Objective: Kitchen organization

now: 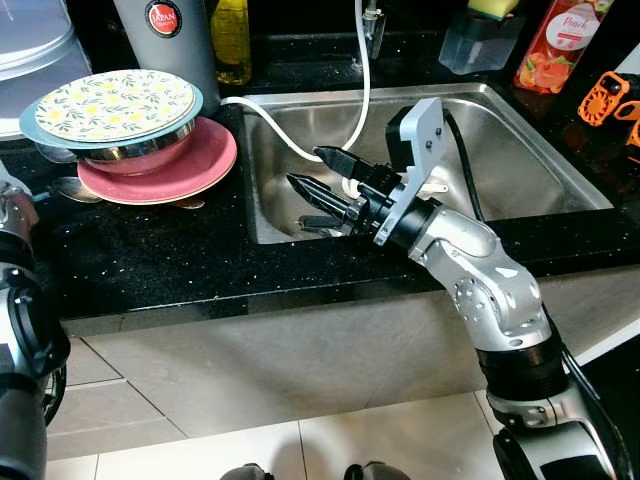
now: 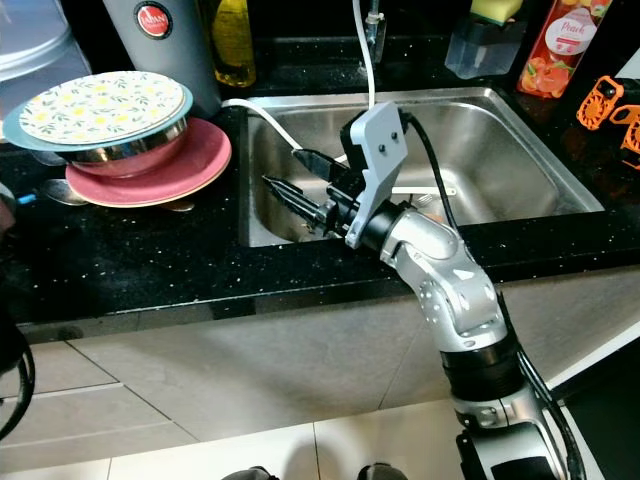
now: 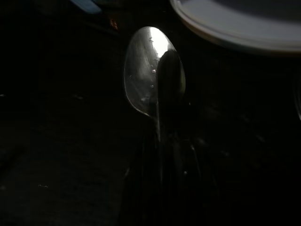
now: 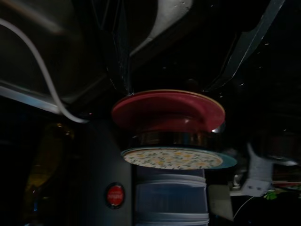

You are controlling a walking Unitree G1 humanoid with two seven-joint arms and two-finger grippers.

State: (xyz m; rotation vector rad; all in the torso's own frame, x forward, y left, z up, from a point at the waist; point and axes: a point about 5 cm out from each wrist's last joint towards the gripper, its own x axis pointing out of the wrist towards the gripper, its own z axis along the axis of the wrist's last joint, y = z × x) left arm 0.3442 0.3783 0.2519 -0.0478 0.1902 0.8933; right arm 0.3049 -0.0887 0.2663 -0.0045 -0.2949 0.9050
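Left eye view: the right gripper [image 1: 322, 172] is extended over the left part of the stainless sink [image 1: 530, 160], its two black fingers spread apart with nothing between them; the fingertips point toward the dish stack on the black counter [image 1: 150, 260]. The stack consists of a pink plate [image 1: 165, 180] at the base, a pink bowl with a metal rim [image 1: 140, 157] on it, and a floral plate [image 1: 115, 104] on top — all left of the sink, beside its edge. A white hose [image 1: 362, 90] runs from the tap area down into the sink; a grey canister [image 1: 165, 35] with a red label and a yellow bottle [image 1: 230, 40] stand behind the stack; a peach-labelled bottle [image 1: 560, 45] and orange clips [image 1: 603, 97] sit at the far right.

Left wrist view: dark; a metal spoon [image 3: 146, 70] lies at the end of the left gripper [image 3: 170, 84], its bowl catching light — whether the fingers are clamped on it cannot be determined. In the left eye view a spoon bowl [image 1: 70, 188] rests on the counter just beside the pink plate.
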